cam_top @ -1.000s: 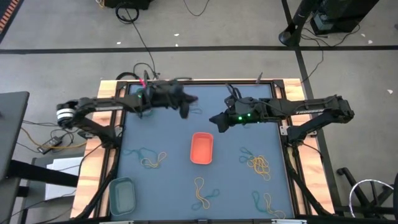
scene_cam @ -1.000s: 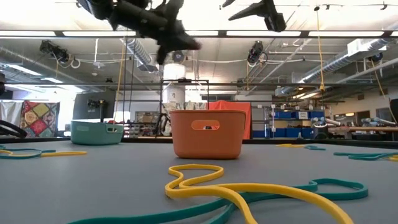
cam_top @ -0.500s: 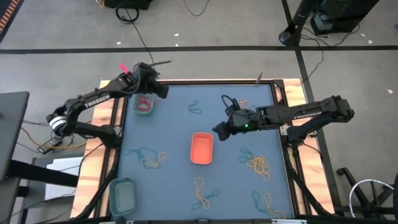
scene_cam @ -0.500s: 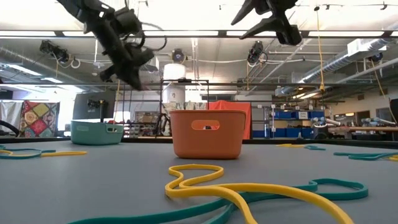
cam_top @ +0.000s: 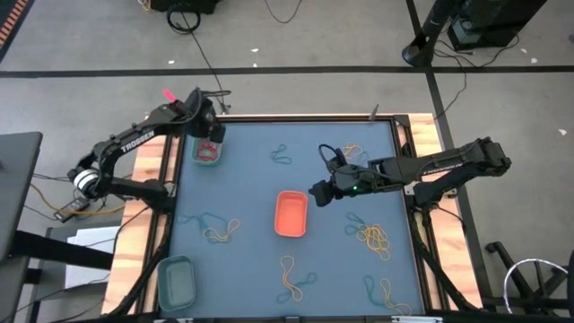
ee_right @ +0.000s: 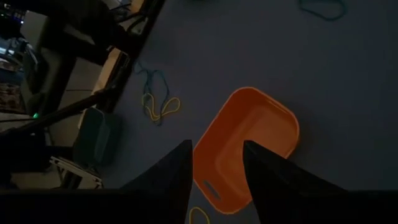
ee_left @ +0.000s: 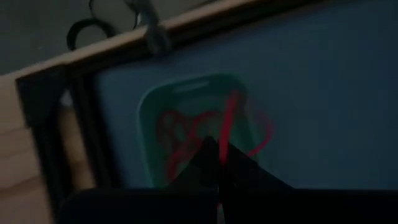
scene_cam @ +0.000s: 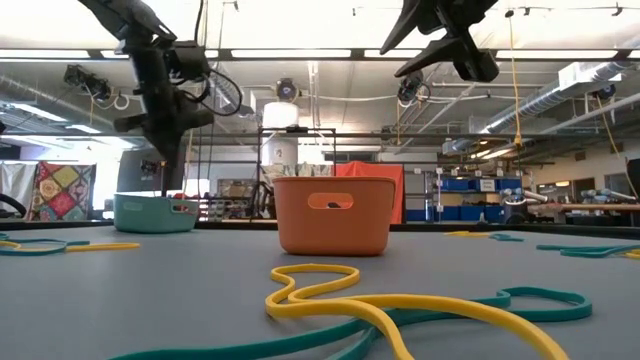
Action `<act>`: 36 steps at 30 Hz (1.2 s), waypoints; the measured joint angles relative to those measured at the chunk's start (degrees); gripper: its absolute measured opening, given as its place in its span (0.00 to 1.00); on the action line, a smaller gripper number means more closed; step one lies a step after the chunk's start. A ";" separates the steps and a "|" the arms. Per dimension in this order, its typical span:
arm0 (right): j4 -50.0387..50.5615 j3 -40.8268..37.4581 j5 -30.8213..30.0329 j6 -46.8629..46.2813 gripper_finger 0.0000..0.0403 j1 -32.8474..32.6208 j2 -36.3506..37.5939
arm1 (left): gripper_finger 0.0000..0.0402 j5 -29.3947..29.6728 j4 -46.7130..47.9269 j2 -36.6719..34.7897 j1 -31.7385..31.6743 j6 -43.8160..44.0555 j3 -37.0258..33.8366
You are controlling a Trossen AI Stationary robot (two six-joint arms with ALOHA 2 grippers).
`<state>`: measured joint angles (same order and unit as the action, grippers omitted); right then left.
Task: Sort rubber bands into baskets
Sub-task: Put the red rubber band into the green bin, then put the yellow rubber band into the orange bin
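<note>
My left gripper [cam_top: 207, 133] hangs over the bright green basket [cam_top: 208, 153] at the table's far left and is shut on a red rubber band [ee_left: 227, 121]. Several red bands [ee_left: 180, 134] lie in that basket. My right gripper [cam_top: 316, 191] is open and empty, raised just right of the orange basket [cam_top: 291, 213] at the table's middle; in the right wrist view its fingers frame that basket [ee_right: 249, 146]. The dull teal basket [cam_top: 177, 280] stands at the near left corner. Yellow and teal bands [cam_top: 372, 235] lie loose on the mat. My left gripper pinches the red band between its two fingertips [ee_left: 219, 154], coming from above and pointing down. The band's free part [ee_left: 229, 115] hangs below the fingers, clear of the table, over the green basket's opening. Which part of the loop is held cannot be told.
Loose bands lie at the left [cam_top: 220, 229], near middle [cam_top: 294, 278], near right [cam_top: 381, 292] and far middle [cam_top: 282, 157]; yellow and teal bands lie close in the low view [scene_cam: 400, 305]. A wooden frame [cam_top: 152, 179] edges the mat.
My left gripper has swung from the far middle of the table toward its left edge with the red band and now hangs over the green basket. My right gripper has moved a little toward the near edge, beside the orange basket.
</note>
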<state>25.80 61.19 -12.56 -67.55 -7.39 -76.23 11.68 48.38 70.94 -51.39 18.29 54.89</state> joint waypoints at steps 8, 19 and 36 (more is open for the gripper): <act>1.83 0.00 -0.83 0.20 0.38 0.01 0.00 | 0.02 7.61 6.89 0.02 0.00 -0.05 0.00; 3.12 0.00 -0.90 -0.37 0.38 -0.14 0.00 | 0.07 7.71 7.23 0.02 0.02 1.77 0.00; 20.39 0.04 0.39 -0.86 0.38 -3.89 0.00 | 0.38 1.57 1.92 0.02 0.15 -3.30 0.00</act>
<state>46.19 61.23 -12.16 -68.41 -11.28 -76.23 13.25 50.30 70.96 -51.24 14.98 54.89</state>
